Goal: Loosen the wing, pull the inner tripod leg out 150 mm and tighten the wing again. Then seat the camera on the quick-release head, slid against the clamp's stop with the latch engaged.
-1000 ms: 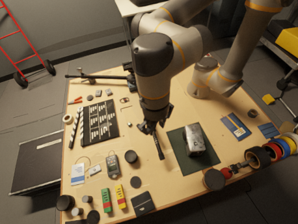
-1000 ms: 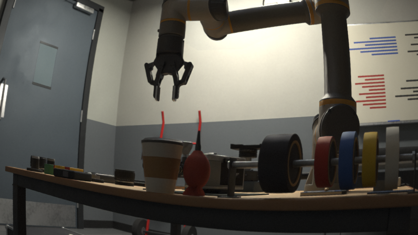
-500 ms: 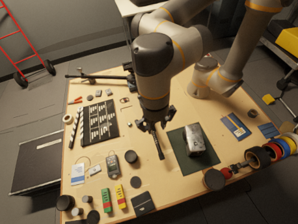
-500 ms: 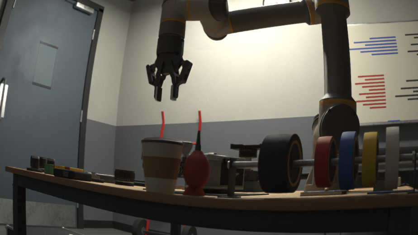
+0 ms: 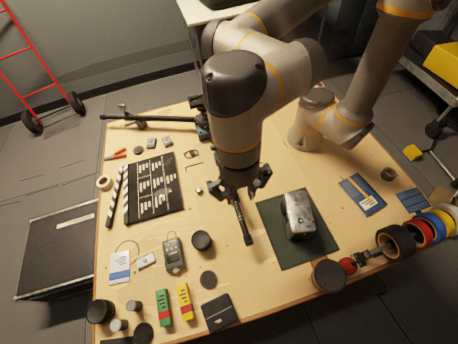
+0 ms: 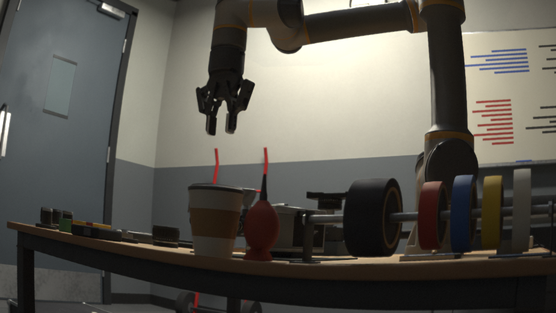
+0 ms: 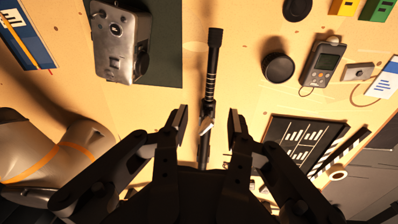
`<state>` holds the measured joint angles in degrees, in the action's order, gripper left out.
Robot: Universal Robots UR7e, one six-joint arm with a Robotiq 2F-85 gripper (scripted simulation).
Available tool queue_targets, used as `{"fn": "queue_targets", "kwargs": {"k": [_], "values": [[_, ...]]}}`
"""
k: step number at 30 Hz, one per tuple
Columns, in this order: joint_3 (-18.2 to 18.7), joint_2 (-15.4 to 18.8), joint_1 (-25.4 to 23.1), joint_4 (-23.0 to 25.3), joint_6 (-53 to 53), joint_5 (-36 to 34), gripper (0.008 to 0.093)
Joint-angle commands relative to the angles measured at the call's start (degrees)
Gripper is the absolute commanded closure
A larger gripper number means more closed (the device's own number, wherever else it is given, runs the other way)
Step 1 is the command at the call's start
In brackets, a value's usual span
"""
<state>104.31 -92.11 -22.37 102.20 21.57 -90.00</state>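
Note:
The silver camera (image 5: 298, 214) (image 7: 119, 41) lies on a dark green mat (image 5: 296, 227), just right of the black tripod leg (image 5: 242, 218) (image 7: 210, 80). The leg lies flat on the table and points toward the front edge. A pale wing (image 7: 206, 126) sits on its collar. A second tripod leg (image 5: 148, 118) runs along the back edge to the head (image 5: 201, 122). My gripper (image 5: 235, 192) (image 6: 221, 126) (image 7: 207, 122) hangs high above the table, over the leg's collar. It is open and holds nothing.
A paper cup (image 6: 215, 219) and a red blower (image 6: 260, 229) stand at the front edge. A clapperboard (image 5: 150, 186), a light meter (image 5: 173, 254), lens caps (image 5: 201, 240) and small blocks lie to the left. Tape rolls on a bar (image 5: 420, 232) fill the right corner.

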Motion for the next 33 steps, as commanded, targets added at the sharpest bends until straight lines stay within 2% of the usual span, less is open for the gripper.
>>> {"fn": "queue_targets", "kwargs": {"k": [1,20,33], "values": [[0.0,0.0,0.0,0.0,0.1,0.0,0.0534],[0.4,0.1,0.0,0.6,0.8,0.0,0.0534],[4.7,1.5,0.0,6.3,0.8,0.0,0.0534]]}}
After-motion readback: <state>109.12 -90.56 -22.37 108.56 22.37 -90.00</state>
